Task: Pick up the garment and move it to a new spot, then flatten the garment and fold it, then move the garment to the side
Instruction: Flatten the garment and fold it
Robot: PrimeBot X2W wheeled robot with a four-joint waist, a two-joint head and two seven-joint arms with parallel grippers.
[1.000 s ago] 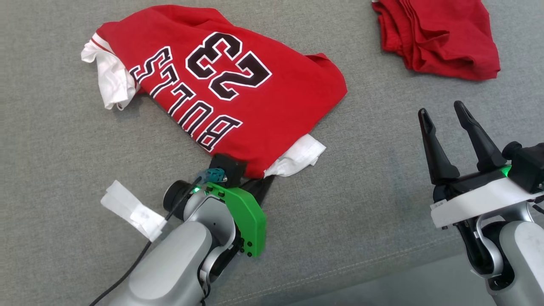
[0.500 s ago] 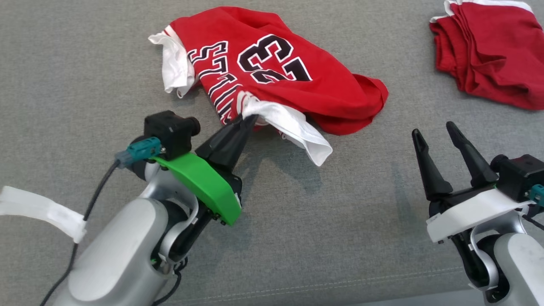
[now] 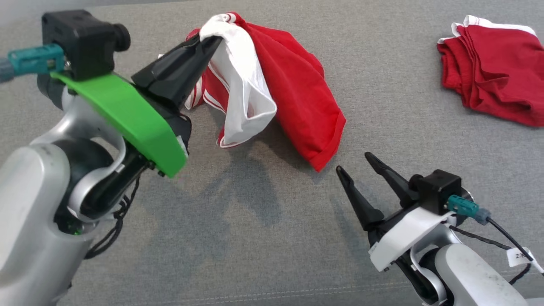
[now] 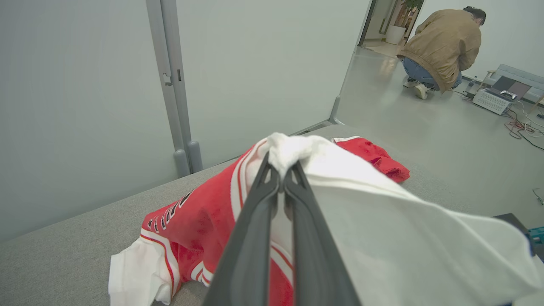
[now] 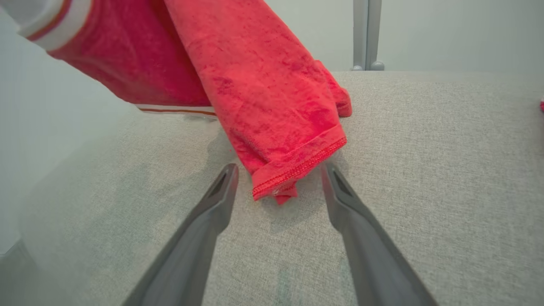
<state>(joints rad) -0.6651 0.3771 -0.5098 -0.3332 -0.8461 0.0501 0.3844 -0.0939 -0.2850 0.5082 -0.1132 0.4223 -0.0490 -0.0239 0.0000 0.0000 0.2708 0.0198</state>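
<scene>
Robot lab or test room — pale partition panels [image 4: 255,63], bare polished floor [image 4: 425,140], loose cables [image 4: 517,127], crouching person [image 4: 442,42], grey fabric surface [image 3: 255,238].

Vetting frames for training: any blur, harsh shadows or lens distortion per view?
Head view: even light, soft shadows of the garment and left gripper on the grey surface. Left wrist view: wide-angle, wall post leans. Right wrist view: hem sharp, left edge hazy and pale.

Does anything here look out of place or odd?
Nothing is damaged. The jersey hangs bunched and twisted from the left gripper, pinched at a white sleeve; the right gripper is open beside its red hem.
</scene>
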